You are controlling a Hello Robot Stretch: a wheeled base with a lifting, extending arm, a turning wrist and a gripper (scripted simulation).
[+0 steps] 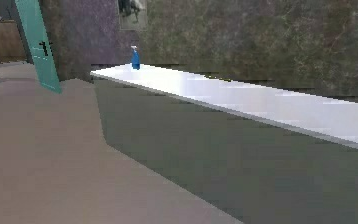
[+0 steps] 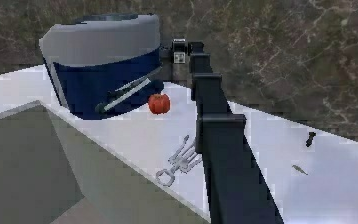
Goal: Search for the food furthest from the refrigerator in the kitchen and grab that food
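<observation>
KITCHEN COUNTER: Our arm (image 2: 222, 150) stretches across the white countertop (image 2: 272, 128), where a small red round fruit (image 2: 159, 103), likely our target, sits just beside a large blue-and-grey container (image 2: 97, 65). The gripper (image 2: 175, 52) shows near the container's top; we cannot tell its finger spread or whether it holds anything. We judge the approach needs careful alignment on the fruit, without touching the container or the metal corkscrew (image 2: 180, 160).

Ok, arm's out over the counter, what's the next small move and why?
Probably retract the arm slightly: the fingers sit beyond the red round food, near the blue container, so pulling back should line them up with it.
</observation>
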